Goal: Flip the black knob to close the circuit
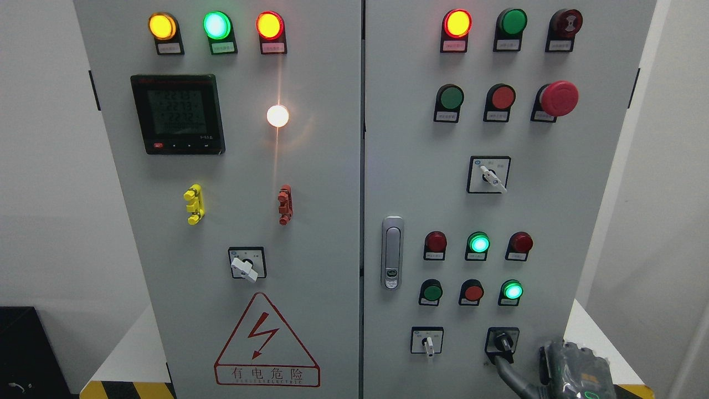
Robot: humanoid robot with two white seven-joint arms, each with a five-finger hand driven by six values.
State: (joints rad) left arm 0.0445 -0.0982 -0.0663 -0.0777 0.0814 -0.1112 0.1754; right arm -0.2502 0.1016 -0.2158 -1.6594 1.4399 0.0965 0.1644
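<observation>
Black knob sits at the bottom right corner of the cabinet's right door, on its square black plate, and you can see your right hand on it now. The arm comes up from the lower right edge, and one dark finger reaches up to the knob's lower edge, touching it. Whether the other fingers are curled or loose, you cannot tell from here; the wrist housing blocks them. Just to the knob's left you have a white selector switch, pointing down. Above the pair, a green lamp glows in the row right over the knob, and another green lamp is lit one row higher. The door handle stands at the right door's left edge. Your left hand is out of the picture.
</observation>
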